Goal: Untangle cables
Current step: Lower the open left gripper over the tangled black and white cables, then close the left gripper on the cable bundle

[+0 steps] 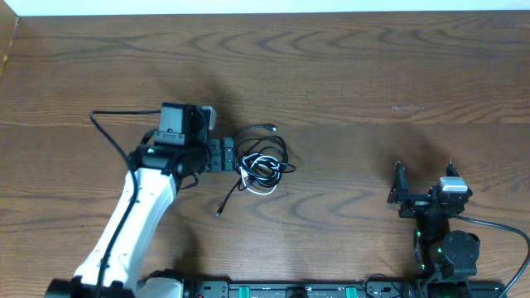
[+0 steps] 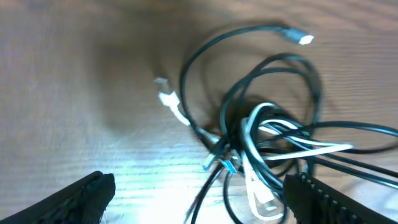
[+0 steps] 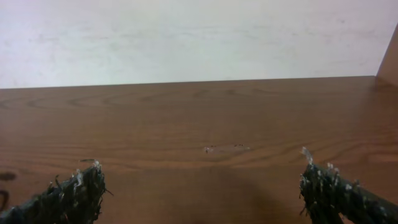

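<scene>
The cables [image 1: 263, 161] lie in a tangled heap at the table's middle: black cords looped around one white cord, with a loose black end trailing down-left to a plug [image 1: 220, 213]. In the left wrist view the cables [image 2: 267, 134] fill the right half, plug ends sticking out at the top and left. My left gripper [image 1: 222, 155] hovers at the heap's left edge, open, with one fingertip [image 2: 323, 199] over the cords and nothing gripped. My right gripper [image 1: 424, 182] stands open at the lower right, far from the cables, with bare wood between its fingers [image 3: 71, 196].
The wooden table [image 1: 373, 74] stretches wide on all sides. A pale wall [image 3: 186, 37] rises behind its far edge. A thick black lead [image 1: 108, 132] curves off the left arm. An equipment rail [image 1: 281, 290] runs along the front edge.
</scene>
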Robot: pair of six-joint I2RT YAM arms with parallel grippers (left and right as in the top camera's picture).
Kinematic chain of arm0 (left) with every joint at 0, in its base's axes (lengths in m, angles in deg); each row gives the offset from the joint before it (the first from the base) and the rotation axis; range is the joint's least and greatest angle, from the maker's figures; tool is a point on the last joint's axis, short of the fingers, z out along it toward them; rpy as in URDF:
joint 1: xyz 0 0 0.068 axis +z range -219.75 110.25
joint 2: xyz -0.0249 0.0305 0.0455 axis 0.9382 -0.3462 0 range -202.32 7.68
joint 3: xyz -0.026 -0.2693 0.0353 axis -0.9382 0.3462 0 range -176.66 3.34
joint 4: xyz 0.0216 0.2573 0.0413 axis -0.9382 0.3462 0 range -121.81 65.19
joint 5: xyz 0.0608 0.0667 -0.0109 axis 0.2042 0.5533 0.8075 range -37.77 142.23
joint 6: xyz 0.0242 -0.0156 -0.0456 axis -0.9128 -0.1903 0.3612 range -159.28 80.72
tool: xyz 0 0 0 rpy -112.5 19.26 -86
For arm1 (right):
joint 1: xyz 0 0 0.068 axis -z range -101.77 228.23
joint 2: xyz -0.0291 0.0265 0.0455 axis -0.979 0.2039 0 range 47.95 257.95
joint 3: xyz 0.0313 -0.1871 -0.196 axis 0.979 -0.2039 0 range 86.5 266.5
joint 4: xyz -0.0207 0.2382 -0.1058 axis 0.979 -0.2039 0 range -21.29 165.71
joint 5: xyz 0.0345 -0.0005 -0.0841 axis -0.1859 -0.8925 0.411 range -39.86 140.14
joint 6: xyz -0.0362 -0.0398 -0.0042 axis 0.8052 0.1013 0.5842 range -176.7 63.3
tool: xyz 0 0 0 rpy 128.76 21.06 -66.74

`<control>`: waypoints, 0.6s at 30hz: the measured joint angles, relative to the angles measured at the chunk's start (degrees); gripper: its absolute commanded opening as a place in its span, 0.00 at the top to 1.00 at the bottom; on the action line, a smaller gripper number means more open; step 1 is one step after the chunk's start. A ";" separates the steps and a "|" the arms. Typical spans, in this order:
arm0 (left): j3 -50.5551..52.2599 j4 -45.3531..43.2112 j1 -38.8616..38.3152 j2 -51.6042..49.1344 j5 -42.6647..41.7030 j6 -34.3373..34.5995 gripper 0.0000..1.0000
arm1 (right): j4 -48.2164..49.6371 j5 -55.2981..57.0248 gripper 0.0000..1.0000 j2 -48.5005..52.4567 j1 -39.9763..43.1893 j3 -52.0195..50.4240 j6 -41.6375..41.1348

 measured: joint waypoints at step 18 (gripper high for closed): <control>0.00 -1.16 -9.22 -8.07 10.32 9.73 0.10 | 0.00 0.00 0.01 0.00 0.00 0.00 0.02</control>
